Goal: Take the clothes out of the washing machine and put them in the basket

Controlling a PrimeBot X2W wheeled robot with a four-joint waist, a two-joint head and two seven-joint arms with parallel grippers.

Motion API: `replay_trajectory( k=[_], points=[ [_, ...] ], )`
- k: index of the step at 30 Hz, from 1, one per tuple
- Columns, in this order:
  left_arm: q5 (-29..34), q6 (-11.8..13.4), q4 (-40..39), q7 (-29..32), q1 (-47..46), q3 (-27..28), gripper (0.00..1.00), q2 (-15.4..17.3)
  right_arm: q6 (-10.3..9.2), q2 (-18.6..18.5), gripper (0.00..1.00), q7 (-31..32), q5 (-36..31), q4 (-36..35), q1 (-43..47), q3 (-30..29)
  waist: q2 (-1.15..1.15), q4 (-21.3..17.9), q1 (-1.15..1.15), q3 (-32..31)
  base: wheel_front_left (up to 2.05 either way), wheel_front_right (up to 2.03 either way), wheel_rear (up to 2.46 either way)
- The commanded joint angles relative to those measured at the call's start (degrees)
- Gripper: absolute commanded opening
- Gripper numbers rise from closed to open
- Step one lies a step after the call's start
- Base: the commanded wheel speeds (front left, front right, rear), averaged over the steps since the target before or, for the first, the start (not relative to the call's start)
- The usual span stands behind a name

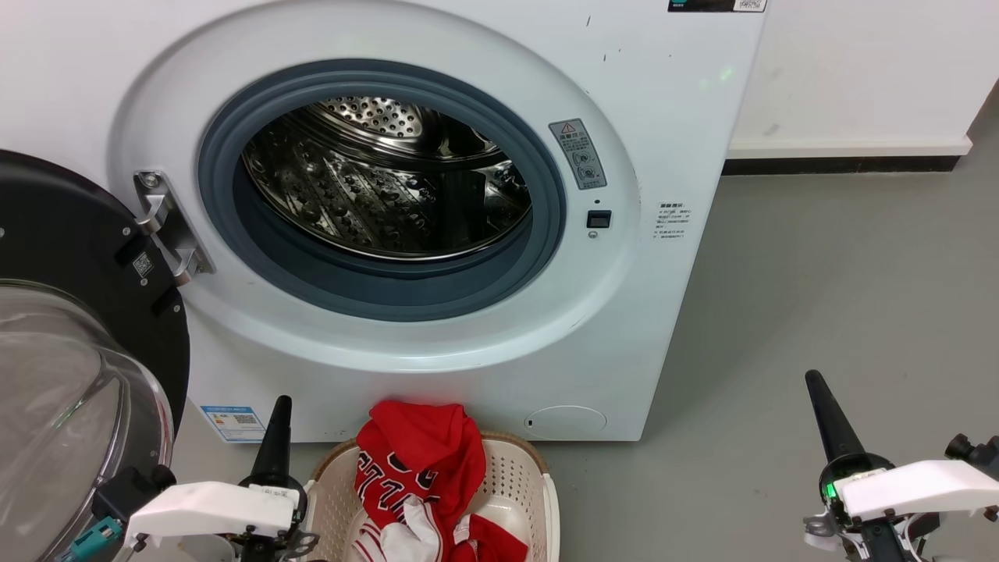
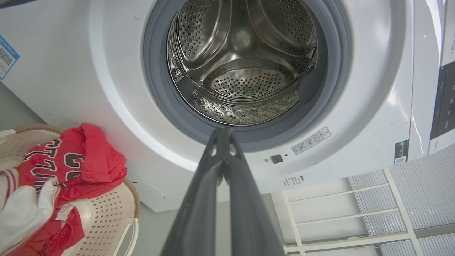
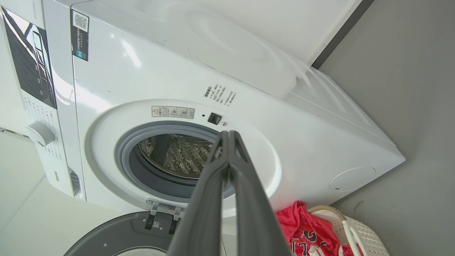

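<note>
Washing machine: door open, drum gleaming.
Clothes: red heap in the basket.
Left claw: pressed together.
Right claw: pressed together.

The basket and the clothes in it are cut off by the head view's bottom edge, and the open door runs off its left edge. The print on the warning sticker is too small to read.

A smooth grey floor runs back to a plain white wall with a dark skirting strip at its foot. The left wrist view shows a white frame crossing grey ribbed panels. Light is soft, even.
</note>
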Motion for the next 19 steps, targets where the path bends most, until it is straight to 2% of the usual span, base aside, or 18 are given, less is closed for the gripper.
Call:
replay_trajectory(
  k=[1,19],
  points=[
    [-1.52,-0.57,-0.13,0.33,-1.51,0.40,0.00,0.21,0.01,-0.34,0.00,0.25,1.63,-0.18,-1.49,-0.26,0.00,0.03,0.00,0.02,0.00,0.00,0.00],
    [-11.48,-1.58,1.53,2.51,-2.71,1.57,0.00,0.08,0.01,-0.22,0.00,1.64,11.48,1.17,-2.59,-1.35,0.00,0.41,0.00,0.33,0.00,0.00,0.00]
  ],
)
